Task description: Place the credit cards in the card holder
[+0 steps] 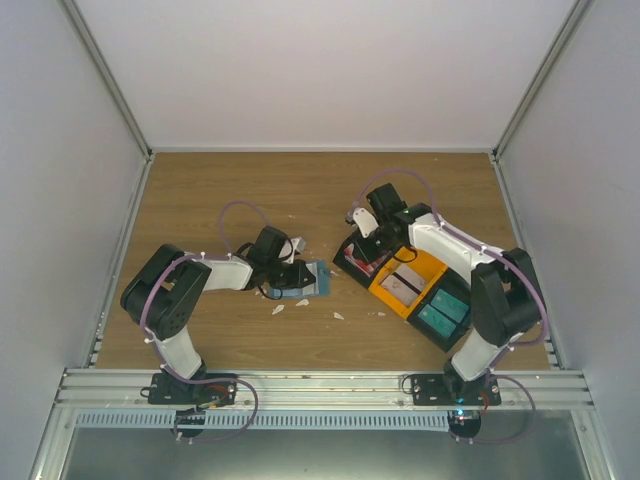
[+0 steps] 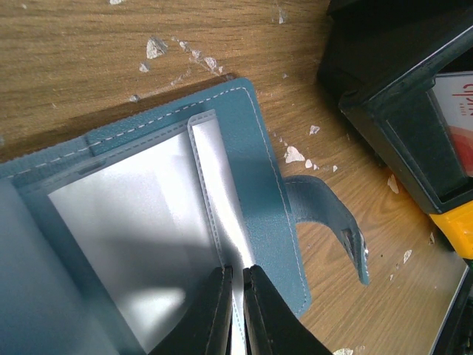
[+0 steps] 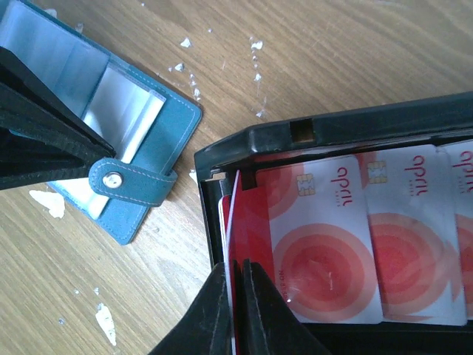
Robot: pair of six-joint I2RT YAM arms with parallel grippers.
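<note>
The card holder [image 2: 255,185] lies open on the desk [image 1: 200,200], left of the black bin [image 3: 310,133]. My left tool [image 2: 236,279], on a low, folded arm, is clamped on the holder's clear inner sleeve. The credit cards [image 3: 347,244] lie in that bin. My right tool [image 3: 238,272], wrist bent down from the outstretched arm, is closing on an upright card [image 3: 240,222]. Only the wrist views show the left grip and the right tool closing.
</note>
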